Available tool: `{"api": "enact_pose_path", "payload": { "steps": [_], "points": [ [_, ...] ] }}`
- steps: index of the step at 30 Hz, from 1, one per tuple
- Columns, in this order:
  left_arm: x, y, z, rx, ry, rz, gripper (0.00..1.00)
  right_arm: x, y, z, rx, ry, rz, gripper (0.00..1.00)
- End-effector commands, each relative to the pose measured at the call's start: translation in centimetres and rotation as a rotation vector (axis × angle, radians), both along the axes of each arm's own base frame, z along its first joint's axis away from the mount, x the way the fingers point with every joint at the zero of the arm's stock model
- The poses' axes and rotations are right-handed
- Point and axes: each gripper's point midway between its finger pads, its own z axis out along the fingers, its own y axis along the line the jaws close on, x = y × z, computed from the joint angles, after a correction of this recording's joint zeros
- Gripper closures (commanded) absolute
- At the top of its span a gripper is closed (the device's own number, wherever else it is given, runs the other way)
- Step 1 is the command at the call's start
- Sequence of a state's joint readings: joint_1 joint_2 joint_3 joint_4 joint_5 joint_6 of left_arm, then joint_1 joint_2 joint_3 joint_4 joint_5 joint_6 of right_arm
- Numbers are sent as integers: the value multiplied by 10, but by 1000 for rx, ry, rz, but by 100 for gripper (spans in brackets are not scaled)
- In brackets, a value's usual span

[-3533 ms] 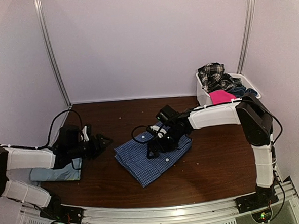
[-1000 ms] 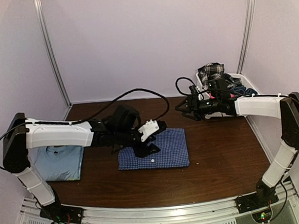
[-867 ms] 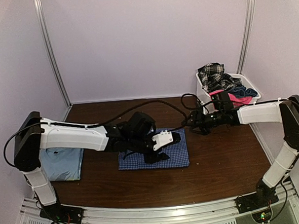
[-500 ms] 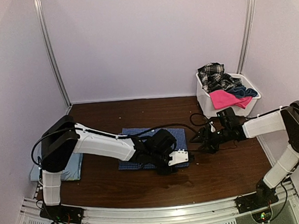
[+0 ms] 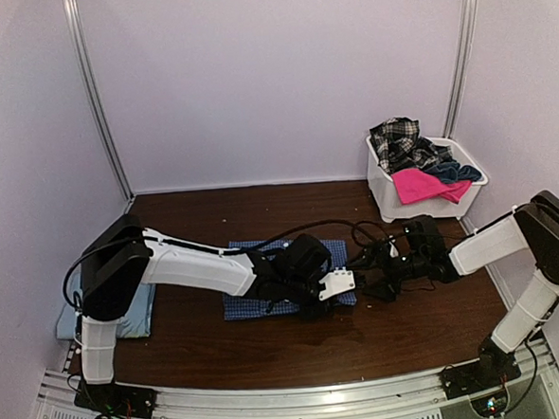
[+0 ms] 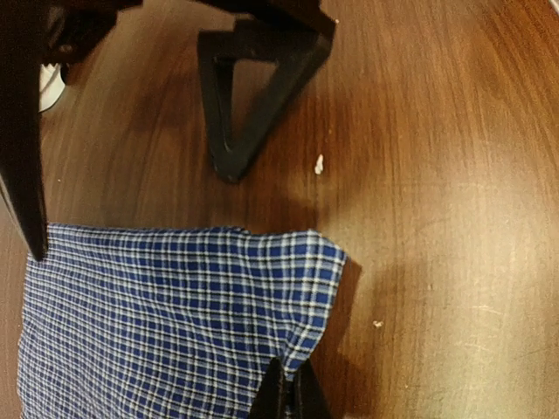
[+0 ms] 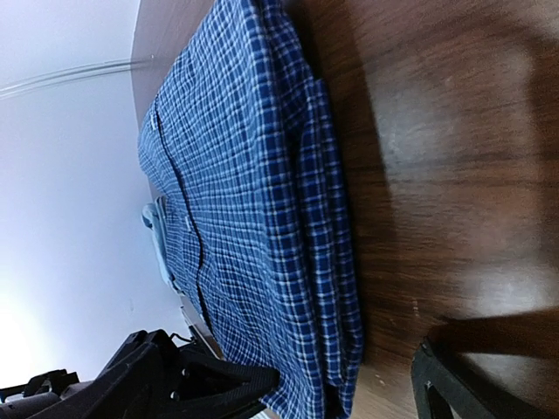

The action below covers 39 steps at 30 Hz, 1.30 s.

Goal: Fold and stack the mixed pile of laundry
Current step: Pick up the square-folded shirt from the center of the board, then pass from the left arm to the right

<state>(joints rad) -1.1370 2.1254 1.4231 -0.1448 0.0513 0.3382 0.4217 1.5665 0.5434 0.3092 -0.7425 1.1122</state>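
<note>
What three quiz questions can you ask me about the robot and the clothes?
1. True or false: the left gripper is pinched shut on a corner of the blue checked shirt.
2. Which colour is the piece hanging over the front of the white basket? A pink, B yellow, C green.
3. Fill in: the light blue T-shirt lies on the robot's ___ side of the checked shirt.

Key: 1 true; 2 A; 3 left.

White arm links (image 5: 193, 267); black joints (image 5: 306, 261), cables (image 5: 304, 229)
</note>
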Motion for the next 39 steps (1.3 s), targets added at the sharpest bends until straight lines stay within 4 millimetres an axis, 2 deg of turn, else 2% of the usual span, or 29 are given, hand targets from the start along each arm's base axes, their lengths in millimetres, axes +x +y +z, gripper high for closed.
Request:
{"api": "enact_pose_path", "payload": {
  "steps": [1,5,10,15,21,24,33,36,38,39],
  "points": [
    [7,-18,61,-177,17,16,100,10,26,8,81,0,-15,0],
    [8,-16,65,-191,24,27,100,5,24,-17,50,110,-88,6],
    [7,-14,76,-218,18,22,100,5,29,-15,125,136,-140,16],
    [0,-12,80,-232,31,3,100,22,43,-12,223,128,-169,27],
    [-10,-4,88,-256,49,-18,100,43,50,-24,242,126,-195,34],
    [-13,0,86,-251,52,-24,100,50,48,-30,269,134,-216,43],
    [-19,10,84,-234,50,-40,100,64,39,-52,239,150,-232,58],
    [-19,12,81,-224,47,-37,100,68,40,-53,241,151,-222,68],
    [-16,13,81,-221,40,-26,100,69,42,-49,242,141,-207,79],
    [-14,14,82,-223,39,-8,96,70,43,-46,243,132,-202,88]
  ]
}}
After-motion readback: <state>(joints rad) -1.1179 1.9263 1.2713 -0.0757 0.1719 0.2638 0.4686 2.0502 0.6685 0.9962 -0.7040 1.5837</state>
